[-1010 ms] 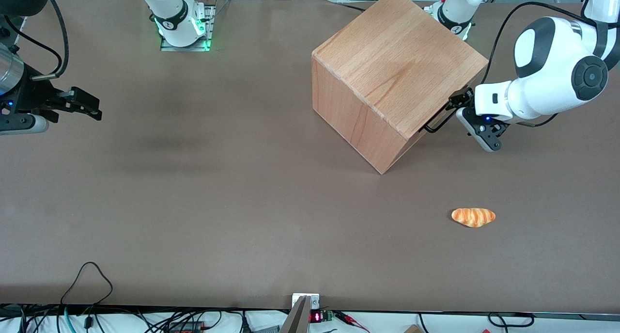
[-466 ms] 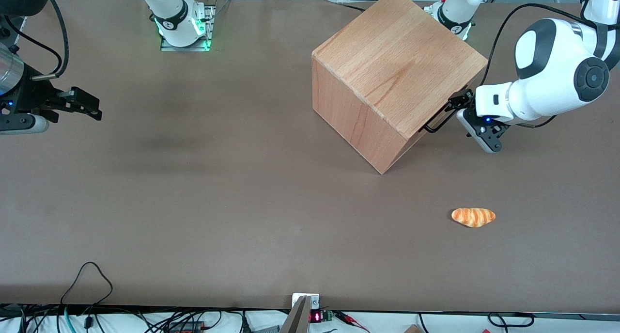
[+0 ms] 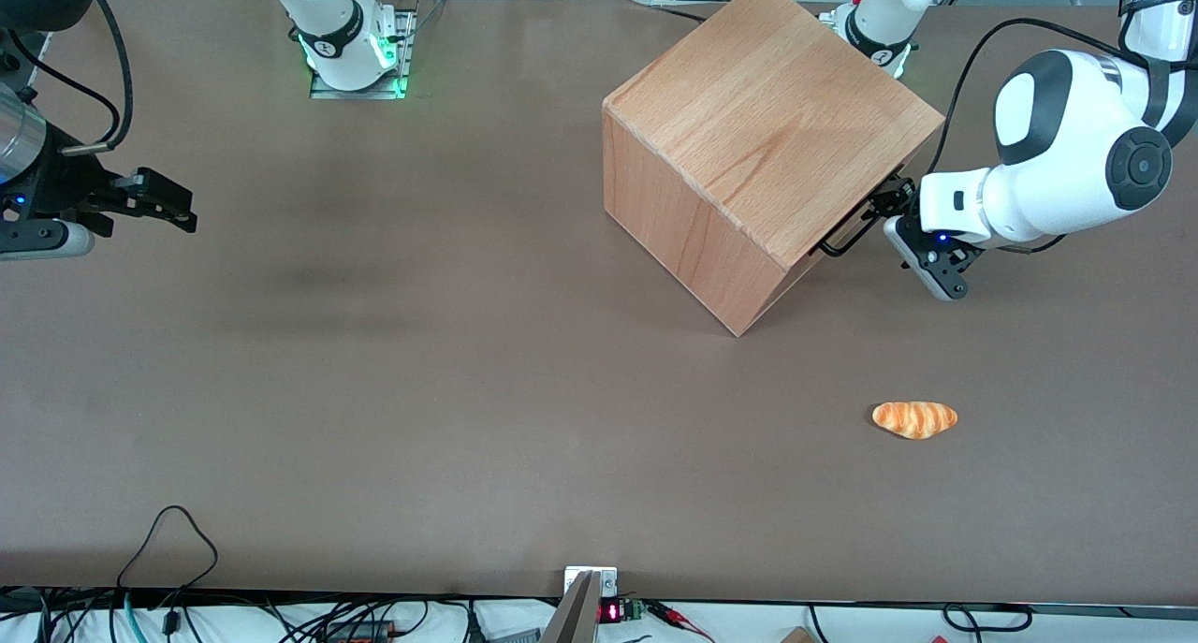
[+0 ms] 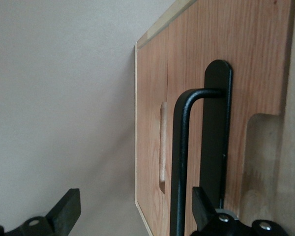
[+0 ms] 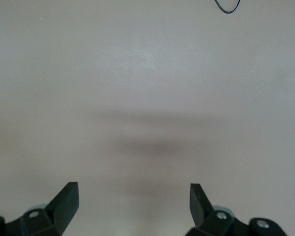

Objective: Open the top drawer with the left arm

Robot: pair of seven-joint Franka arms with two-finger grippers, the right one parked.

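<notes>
Where the big beech-wood cube cabinet (image 3: pixel 760 147) turns its front toward the working arm's end of the brown desk (image 3: pixel 421 390), the shallow pale-wood top drawer (image 4: pixel 246 73) sits just under the cabinet's top edge, its front flush with the casing, with a thin black U-shaped wire handle (image 4: pixel 184 157) standing off its panel on a flat black plate. Below it on the same front, a second wooden panel shows a narrow recessed slot (image 4: pixel 162 147). The white left arm (image 3: pixel 1076 170) with rounded joints and black caps reaches in from the working arm's end, and its small black-and-white end effector (image 3: pixel 900 214) is right at the handle. Its two black fingers (image 4: pixel 68 209) are spread wide, and the wire bar runs between them, close beside one finger and well apart from the other, so nothing is pinched. An orange-and-white striped bread roll (image 3: pixel 914 418) lies on the desk nearer to the front camera than the cabinet, well apart from it.
</notes>
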